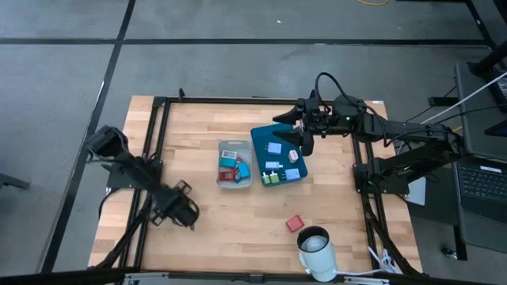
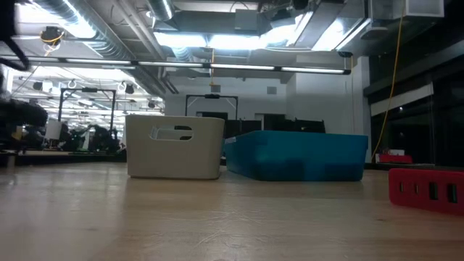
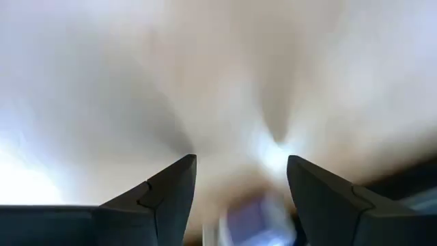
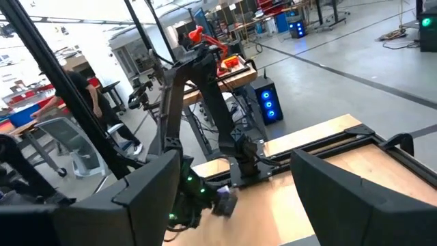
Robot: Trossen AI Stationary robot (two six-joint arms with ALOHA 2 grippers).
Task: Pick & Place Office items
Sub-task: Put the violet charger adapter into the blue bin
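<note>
Your right gripper [image 1: 305,142] reaches out level over the teal tray's [image 1: 257,158] far edge, fingers apart and empty. Your left gripper [image 1: 188,212] moves low over the table well off from that tray, fingers apart, empty. Office items [image 1: 273,147] lie in the tray, others in the grey bin [image 1: 234,184] beside it.

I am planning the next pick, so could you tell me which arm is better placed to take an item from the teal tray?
Probably the right: its tool hangs open over the teal tray. The left tool is at the table's near left, away from it.
</note>
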